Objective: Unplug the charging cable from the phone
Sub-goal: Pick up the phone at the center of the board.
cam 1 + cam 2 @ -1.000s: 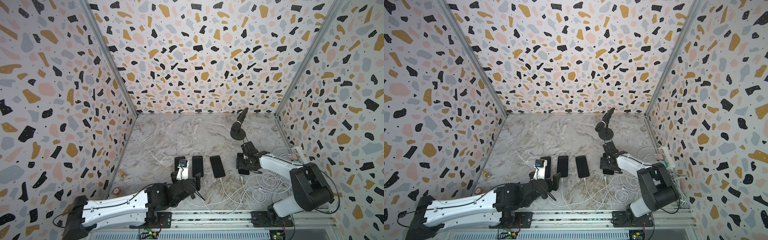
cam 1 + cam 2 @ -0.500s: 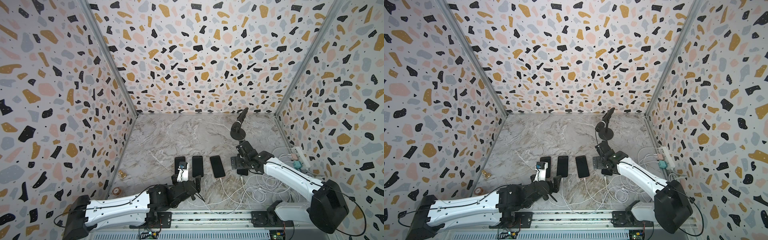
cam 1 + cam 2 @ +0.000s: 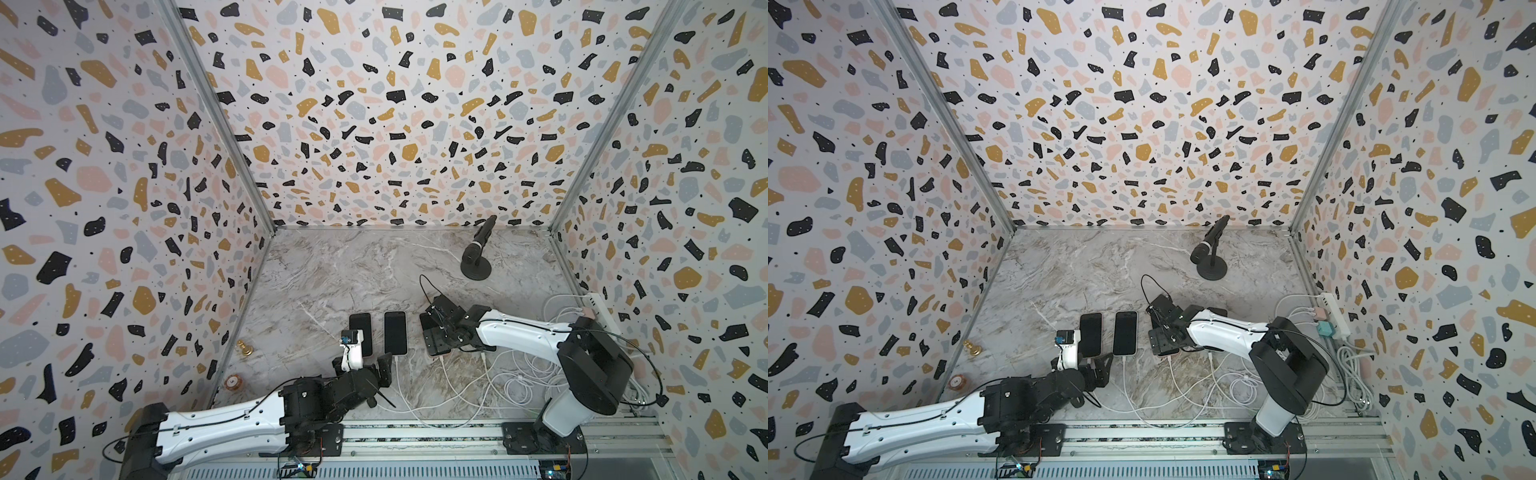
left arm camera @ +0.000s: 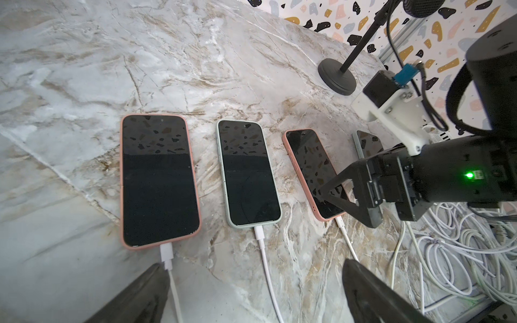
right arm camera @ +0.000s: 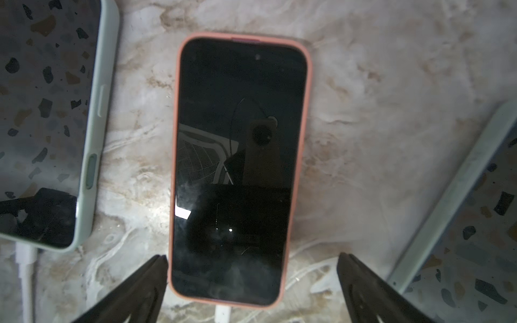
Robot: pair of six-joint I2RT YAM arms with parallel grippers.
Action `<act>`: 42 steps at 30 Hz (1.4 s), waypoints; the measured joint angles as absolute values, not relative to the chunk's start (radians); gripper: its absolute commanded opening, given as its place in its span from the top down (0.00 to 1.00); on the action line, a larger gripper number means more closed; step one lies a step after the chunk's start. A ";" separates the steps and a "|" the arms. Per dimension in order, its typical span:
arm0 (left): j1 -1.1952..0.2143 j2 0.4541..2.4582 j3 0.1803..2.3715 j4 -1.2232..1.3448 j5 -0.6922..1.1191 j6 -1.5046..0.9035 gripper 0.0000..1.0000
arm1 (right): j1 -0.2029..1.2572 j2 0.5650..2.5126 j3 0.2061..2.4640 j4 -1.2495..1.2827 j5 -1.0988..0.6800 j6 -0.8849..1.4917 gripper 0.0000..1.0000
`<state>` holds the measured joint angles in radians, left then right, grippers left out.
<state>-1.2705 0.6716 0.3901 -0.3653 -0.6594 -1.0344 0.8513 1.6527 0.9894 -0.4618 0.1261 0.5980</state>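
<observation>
Squarely below right end effector (image 5: 253,256), pink-cased phone (image 5: 237,167).

Four phones lie flat in one row on the marble table (image 4: 223,70), side by side, all with dark screens facing up. In the left wrist view you see the first phone (image 4: 159,179) in a pink case, the second phone (image 4: 249,173) in a pale green case, the third phone (image 4: 307,162) in a pink case, and the fourth phone (image 4: 368,144) in a pale case, mostly hidden. A white plug sits in the bottom edge of each of the first three: the first cable (image 4: 167,256), the second cable (image 4: 260,236), the third cable (image 4: 340,223). In the right wrist view, the third phone (image 5: 237,167) lies straight, and its plug (image 5: 222,311) is fully seated.
</observation>
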 measured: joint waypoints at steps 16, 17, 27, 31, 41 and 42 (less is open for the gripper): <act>-1.270 0.699 0.340 -0.271 -0.585 -1.036 0.00 | 0.866 1.791 1.096 -0.471 0.141 0.637 0.00; -1.270 0.702 0.336 -0.266 -0.581 -1.036 0.00 | 0.866 1.797 1.100 -0.472 0.144 0.641 0.00; -1.269 0.722 0.317 -0.217 -0.550 -1.034 0.00 | 0.866 1.812 1.108 -0.491 0.162 0.670 0.12; -1.269 0.734 0.316 -0.192 -0.538 -1.033 0.00 | 0.866 1.812 1.106 -0.488 0.168 0.683 0.25; -1.269 0.769 0.300 -0.127 -0.516 -1.029 0.00 | 0.866 1.804 1.097 -0.478 0.180 0.697 0.59; -1.269 0.770 0.300 -0.125 -0.514 -1.029 0.00 | 0.866 1.802 1.093 -0.475 0.181 0.698 0.61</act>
<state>-1.2694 0.7696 0.2996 -0.1246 -0.5140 -1.0286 0.8661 1.8015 1.0935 -0.4747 0.1806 0.6975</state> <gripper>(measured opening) 0.996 0.744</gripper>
